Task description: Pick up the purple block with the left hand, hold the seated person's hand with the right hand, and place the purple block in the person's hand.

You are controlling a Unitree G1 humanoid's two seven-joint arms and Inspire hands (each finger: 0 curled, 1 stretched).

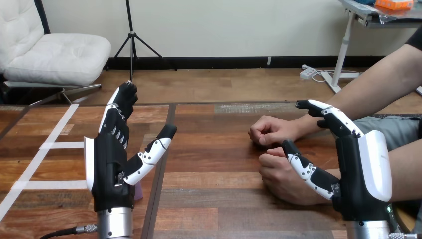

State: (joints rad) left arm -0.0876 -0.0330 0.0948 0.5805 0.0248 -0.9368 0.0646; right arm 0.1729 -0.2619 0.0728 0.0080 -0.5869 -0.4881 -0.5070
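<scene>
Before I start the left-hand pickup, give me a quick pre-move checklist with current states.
1. Left robot hand open: ok, fingers straight.
2. Purple block located: ok, a sliver shows beside that hand's wrist; its full pose, cannot tell.
3. Block grasped: not ok, not yet.
4. Right robot hand open: ok.
5. Right robot hand holding the person's nearer hand: not ok, its thumb is straight by it, not curled round.
6. Palm open to receive: not ok, the nearer hand and the farther hand are both curled.
</scene>
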